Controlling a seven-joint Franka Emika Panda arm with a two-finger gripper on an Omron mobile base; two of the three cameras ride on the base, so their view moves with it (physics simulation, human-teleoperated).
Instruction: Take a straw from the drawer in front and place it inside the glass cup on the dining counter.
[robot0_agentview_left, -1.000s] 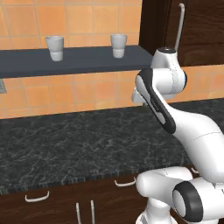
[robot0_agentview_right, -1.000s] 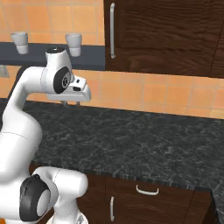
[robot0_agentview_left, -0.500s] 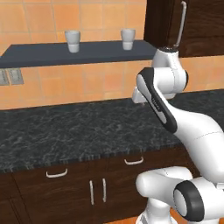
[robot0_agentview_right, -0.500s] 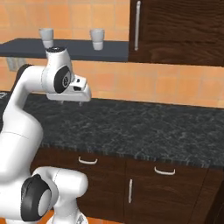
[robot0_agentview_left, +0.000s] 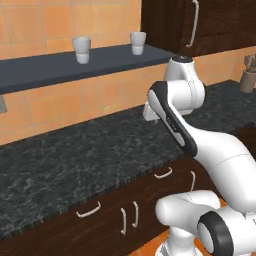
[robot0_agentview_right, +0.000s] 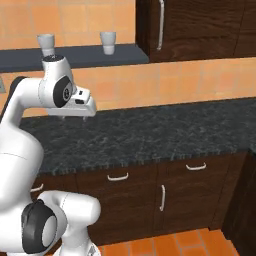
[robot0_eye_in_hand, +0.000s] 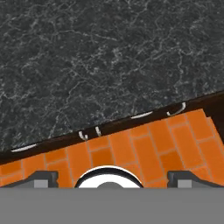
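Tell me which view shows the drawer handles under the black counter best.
The right base view: drawer handles face the camera, unobstructed, under the black counter. The left base view shows them at an angle, partly behind the arm. The hand view shows them as tiny slivers at the counter's edge.

You see two pale cups (robot0_agentview_left: 81, 49) on a dark shelf (robot0_agentview_left: 60, 68) above a black speckled counter (robot0_agentview_right: 165, 132).

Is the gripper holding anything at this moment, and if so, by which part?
Nothing is held. In the hand view the gripper is open, its fingertips far apart with nothing between them, above the black speckled counter and orange floor.
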